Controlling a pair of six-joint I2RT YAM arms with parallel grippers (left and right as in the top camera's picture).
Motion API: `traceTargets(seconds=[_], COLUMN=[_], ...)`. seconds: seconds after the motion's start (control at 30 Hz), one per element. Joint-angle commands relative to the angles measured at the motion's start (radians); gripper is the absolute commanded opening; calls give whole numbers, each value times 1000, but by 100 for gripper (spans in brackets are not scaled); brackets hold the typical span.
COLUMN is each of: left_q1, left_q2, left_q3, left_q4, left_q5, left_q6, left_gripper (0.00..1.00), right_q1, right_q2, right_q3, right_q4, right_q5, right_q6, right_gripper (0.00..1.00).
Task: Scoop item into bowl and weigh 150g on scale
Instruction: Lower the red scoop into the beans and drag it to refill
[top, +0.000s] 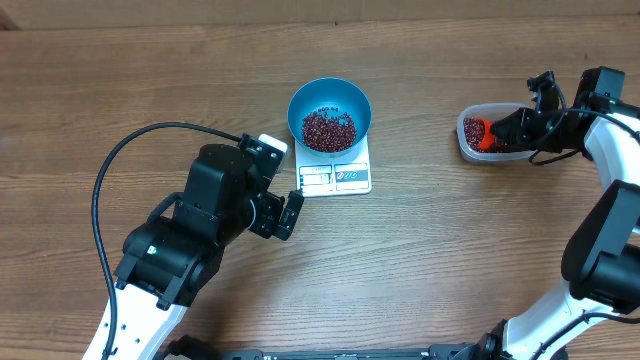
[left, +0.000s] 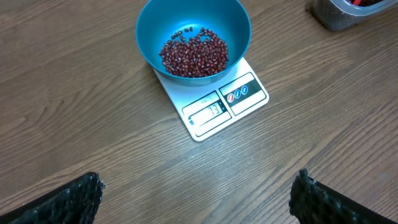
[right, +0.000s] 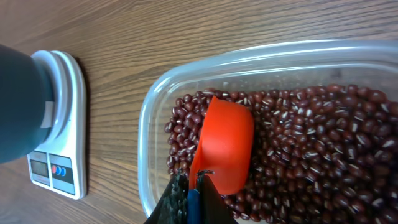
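R pincer (right: 193, 194) clamps orange scoop (right: 222, 143) handle; better dig deep into beans (right: 311, 155) frame right, lift level. L pincer (left: 196, 199) spread wide, idle.

Wood-grain table (top: 450, 250), smooth bowl (left: 186, 18), clear plastic container (right: 149, 124), matt scoop (right: 224, 143)

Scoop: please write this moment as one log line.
right jaws: shut on scoop | scoop: among beans in container | bowl: on scale | left jaws: open

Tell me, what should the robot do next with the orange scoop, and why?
Probably dig in: the right hand grips the orange scoop, which lies on top of the red beans in the clear container, and the blue bowl on the scale holds only a shallow layer.
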Motion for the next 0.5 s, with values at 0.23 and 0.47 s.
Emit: traceTargets(seconds=[0.23,0.47], left_q1=[-6,-6], left_q2=[-6,-6], left_q3=[-3,-3], left_q4=[1,1], left_q5=[-6,-6], left_q6=[-6,-6], left_gripper=[99,100], right_q1=[11,-14], right_q2=[106,108], right_q3=[-14,-14], right_q4=[-13,-13], right_q5=[-4,-19], right_q6=[-4,-4], right_gripper=[4,4])
